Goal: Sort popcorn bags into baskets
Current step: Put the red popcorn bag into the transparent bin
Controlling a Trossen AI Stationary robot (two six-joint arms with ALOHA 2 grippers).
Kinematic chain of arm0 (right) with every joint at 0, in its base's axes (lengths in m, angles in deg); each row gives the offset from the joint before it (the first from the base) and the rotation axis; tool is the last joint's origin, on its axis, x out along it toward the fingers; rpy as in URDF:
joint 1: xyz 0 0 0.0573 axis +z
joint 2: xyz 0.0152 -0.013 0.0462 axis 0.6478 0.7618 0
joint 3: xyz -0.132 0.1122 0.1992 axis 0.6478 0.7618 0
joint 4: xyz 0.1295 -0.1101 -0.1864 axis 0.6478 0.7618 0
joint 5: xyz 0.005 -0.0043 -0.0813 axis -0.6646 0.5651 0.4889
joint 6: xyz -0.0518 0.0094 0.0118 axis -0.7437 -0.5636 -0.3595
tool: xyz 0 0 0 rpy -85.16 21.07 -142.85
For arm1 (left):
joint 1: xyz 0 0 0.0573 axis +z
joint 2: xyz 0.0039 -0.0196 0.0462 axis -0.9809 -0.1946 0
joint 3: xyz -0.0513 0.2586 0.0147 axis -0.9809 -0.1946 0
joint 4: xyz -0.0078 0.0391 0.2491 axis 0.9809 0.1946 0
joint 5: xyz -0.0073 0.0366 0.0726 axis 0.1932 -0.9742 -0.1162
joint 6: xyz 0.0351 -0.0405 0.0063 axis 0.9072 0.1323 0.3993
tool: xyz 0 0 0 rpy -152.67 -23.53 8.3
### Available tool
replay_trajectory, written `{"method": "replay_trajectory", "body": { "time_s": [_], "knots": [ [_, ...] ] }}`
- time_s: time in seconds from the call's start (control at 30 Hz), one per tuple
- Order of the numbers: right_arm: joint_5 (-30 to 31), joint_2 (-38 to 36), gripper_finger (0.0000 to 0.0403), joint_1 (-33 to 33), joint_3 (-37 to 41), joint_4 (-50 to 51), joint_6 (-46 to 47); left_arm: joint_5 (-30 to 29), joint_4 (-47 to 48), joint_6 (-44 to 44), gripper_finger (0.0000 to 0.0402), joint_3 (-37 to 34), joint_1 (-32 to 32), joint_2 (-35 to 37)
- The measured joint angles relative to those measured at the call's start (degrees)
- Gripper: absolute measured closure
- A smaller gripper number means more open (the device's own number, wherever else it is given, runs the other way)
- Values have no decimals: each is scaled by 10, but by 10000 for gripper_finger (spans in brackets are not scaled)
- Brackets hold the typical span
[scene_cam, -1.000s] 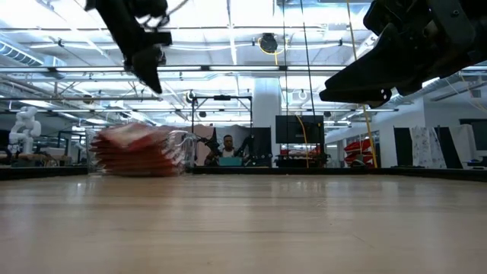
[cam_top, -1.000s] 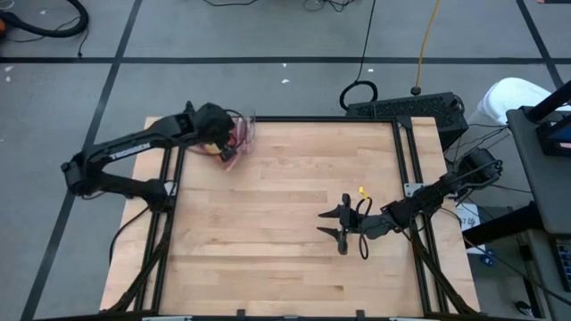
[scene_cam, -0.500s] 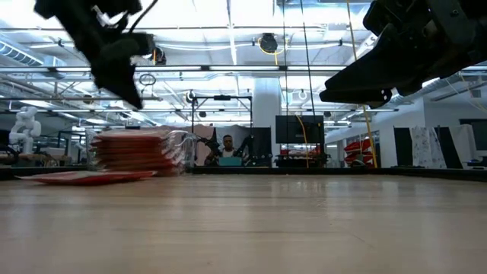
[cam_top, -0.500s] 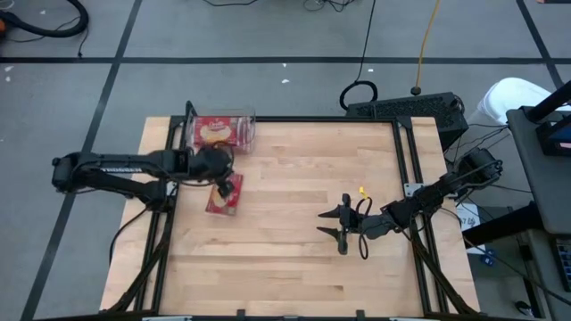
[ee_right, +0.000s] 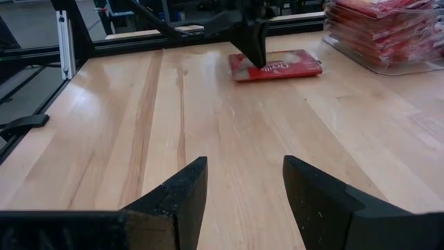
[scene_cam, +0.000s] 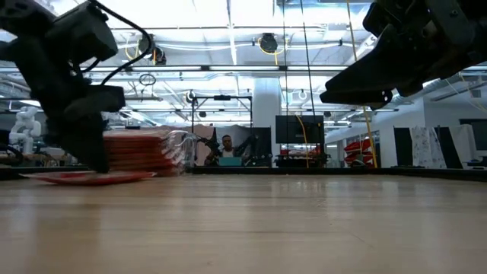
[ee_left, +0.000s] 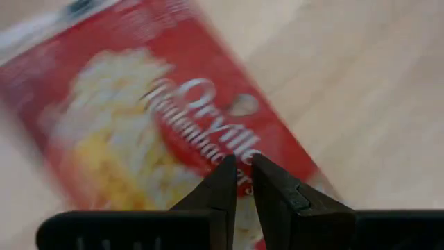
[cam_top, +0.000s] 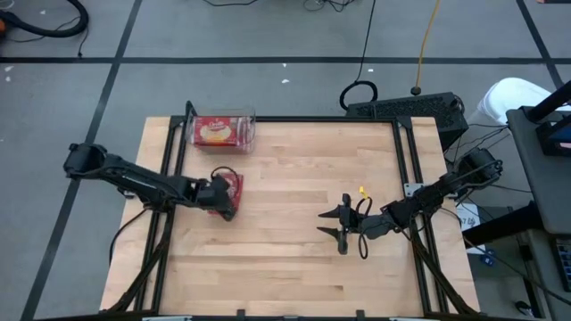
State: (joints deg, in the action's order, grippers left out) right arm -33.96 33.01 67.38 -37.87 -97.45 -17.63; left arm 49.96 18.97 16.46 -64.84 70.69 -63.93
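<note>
Popcorn bags: from above I see one flat red packet lying loose on the wooden table, apart from the clear plastic bin already stacked with others. My left pincer sits over it; its wrist view shows the tips nearly pressed together, not pinching. Right pincer waits spread. Next I'd spread and grasp.

Bright, even overhead lighting; the left wrist view's popcorn bag is motion-blurred.
</note>
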Motion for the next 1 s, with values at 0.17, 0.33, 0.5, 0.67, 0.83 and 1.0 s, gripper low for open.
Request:
{"method": "replay_trajectory", "body": {
  "time_s": [0.17, 0.33, 0.5, 0.67, 0.83, 1.0],
  "knots": [
    [0, 0, 220, 0, 0, 0, 0, -19, -215, 97, 350, -4, -5, -49],
    [0, 0, 220, 0, 0, 1, 5, 23, -355, 238, 350, 17, -5, -62],
    [-2, 0, 220, 1, 0, 16, 31, 24, -171, 367, 350, 88, 15, -47],
    [-2, 21, 220, 1, 0, 17, 41, 34, 9, 497, 313, 186, 48, -86],
    [8, 60, 220, -1, 0, 2, 52, 39, 74, 636, 225, 248, 77, -168],
    [-2, 89, 220, 1, 0, -15, 68, 99, 104, 694, 142, 287, 113, -256]
  ]
}}
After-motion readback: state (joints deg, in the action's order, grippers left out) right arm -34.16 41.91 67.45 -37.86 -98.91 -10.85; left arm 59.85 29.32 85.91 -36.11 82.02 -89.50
